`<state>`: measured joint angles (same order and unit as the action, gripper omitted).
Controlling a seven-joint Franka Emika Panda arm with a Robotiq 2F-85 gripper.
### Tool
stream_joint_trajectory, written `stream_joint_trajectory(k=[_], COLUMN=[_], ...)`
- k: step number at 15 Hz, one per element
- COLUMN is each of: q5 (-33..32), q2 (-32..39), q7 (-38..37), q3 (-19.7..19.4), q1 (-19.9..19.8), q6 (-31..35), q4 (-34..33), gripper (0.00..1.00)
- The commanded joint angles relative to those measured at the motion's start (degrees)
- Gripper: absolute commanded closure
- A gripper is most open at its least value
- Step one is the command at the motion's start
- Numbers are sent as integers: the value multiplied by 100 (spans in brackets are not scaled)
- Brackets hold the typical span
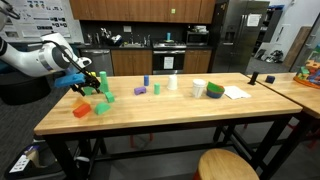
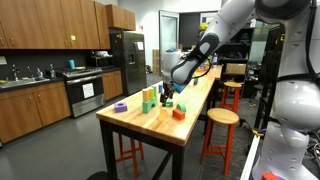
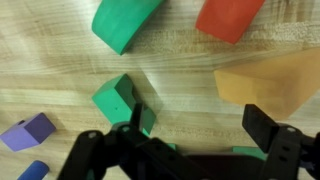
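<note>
Kitchen cabinets and a steel fridge stand behind the long wooden table (image 1: 200, 112) in an exterior view. At the table's left end your gripper (image 1: 88, 84) hangs low over a cluster of coloured blocks, an orange block (image 1: 82, 110) just below it. Further right along the top are more blocks, two white cups (image 1: 198, 88) and a sheet of paper (image 1: 236, 92).

In the wrist view, reading from the left, a purple block (image 3: 28, 130) lies near the edge. Next comes the small green block (image 3: 120, 98), which sits on the wood right at one finger (image 3: 128, 130); whether they touch cannot be told. Above it lies a large green block (image 3: 125, 25), then a red block (image 3: 230, 18) at the top. An orange wedge (image 3: 270, 85) lies just ahead of the other finger. Your jaws are spread wide and hold nothing.
</note>
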<state>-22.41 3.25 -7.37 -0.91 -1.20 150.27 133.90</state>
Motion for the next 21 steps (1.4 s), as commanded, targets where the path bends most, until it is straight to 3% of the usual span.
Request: stream_joint_trajectory(k=[1, 6, 21], q5=[1, -171, -335], q2=[296, 544, 753], q7=[127, 107, 147], q3=[-159, -350, -393], q1=[-53, -32, 130], q6=[87, 116, 256], q4=[-233, -451, -567], gripper=[0, 0, 0])
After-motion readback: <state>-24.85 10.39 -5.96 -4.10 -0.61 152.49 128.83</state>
